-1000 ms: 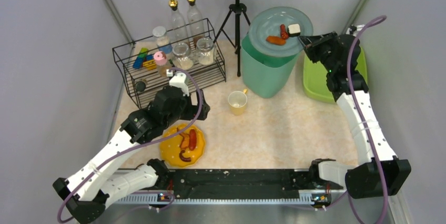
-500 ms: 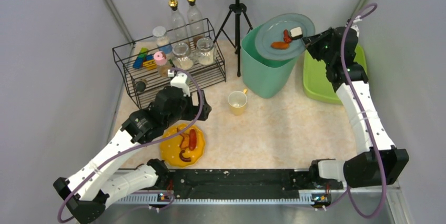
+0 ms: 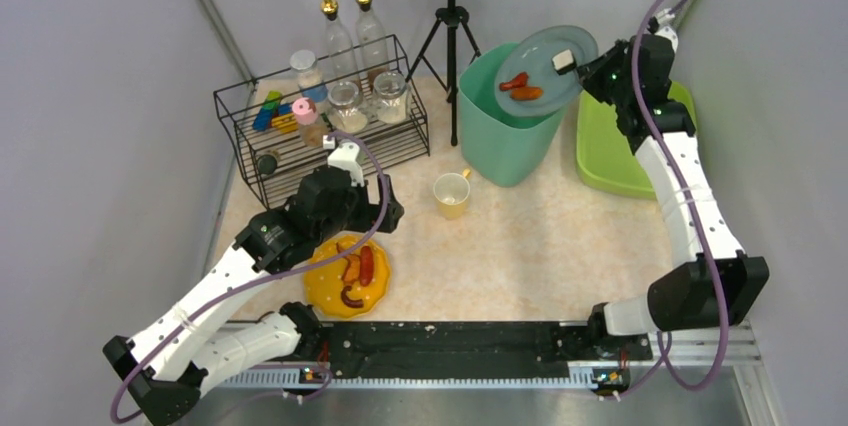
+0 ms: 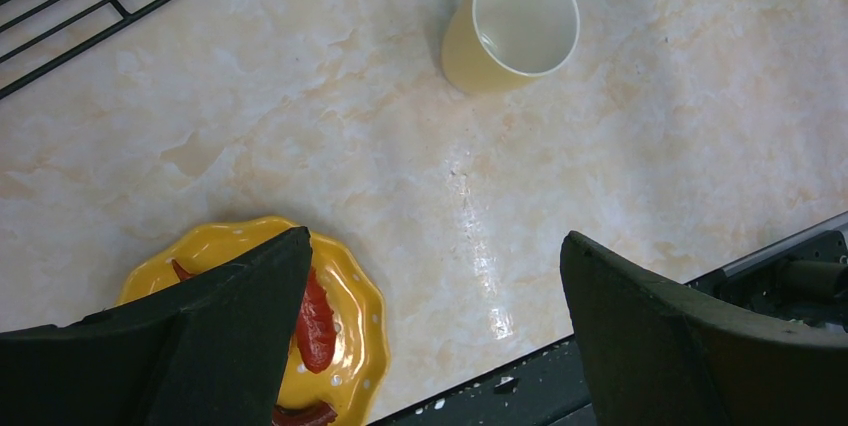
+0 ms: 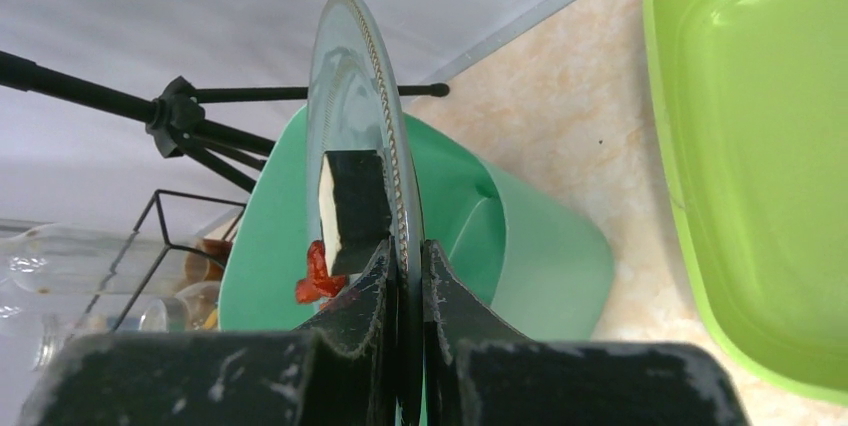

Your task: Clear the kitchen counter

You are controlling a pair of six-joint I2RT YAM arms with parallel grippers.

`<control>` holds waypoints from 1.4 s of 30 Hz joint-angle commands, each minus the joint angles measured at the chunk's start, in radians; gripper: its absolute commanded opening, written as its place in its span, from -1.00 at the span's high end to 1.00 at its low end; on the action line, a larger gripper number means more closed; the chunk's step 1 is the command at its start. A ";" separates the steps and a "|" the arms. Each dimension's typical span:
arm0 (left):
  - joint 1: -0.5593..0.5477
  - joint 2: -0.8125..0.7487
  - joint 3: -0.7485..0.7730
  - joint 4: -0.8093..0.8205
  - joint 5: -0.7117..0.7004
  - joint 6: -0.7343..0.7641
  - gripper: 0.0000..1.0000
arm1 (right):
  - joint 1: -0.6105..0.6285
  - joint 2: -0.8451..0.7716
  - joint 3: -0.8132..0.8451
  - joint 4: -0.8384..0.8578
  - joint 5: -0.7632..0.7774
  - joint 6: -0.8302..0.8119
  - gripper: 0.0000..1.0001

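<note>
Step in hand: emptying a pale blue-grey glass plate (image 3: 545, 51) into the tall green plastic tub (image 3: 505, 141), judging by the steep tilt.
Right pincer (image 5: 405, 246): clamped shut on the plate's rim, low edge of the plate over the tub's mouth.
Scraps: orange-red sausage pieces (image 3: 526, 93) low on the plate, not yet off it; white-faced cube (image 3: 563, 58) close to the pincer.
Left pincer (image 4: 435, 241): spread wide, holding nothing, hovering at near left beside the yellow scalloped plate (image 4: 355, 316) of sausages.
Beige marbled counter (image 3: 540, 236): spans the scene between grey walls and near black rail; yellow mug (image 3: 451, 193) at its middle.
Next move: probably more tilt or a shake, grip kept firm on the thin rim.
Edges: tub rim just under the plate; black tripod (image 3: 450, 36) left of the tub; right wall near the arm.
Open room: right of the yellow plate, between mug and near rail; lime-green plastic tray (image 3: 605, 161) at far right.
</note>
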 commanded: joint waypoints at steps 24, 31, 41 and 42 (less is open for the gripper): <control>0.000 -0.019 -0.031 0.048 0.013 0.003 -0.98 | 0.176 0.051 0.243 0.236 0.154 -0.586 1.00; 0.000 -0.012 -0.031 0.049 0.016 0.002 -0.98 | 0.177 0.001 0.183 0.290 0.223 -0.594 1.00; 0.000 -0.007 -0.037 0.053 0.022 0.001 -0.98 | 0.176 -0.121 0.142 0.266 0.369 -0.438 1.00; 0.000 -0.007 -0.038 0.055 0.024 0.000 -0.98 | 0.176 -0.131 0.146 0.256 0.376 -0.423 1.00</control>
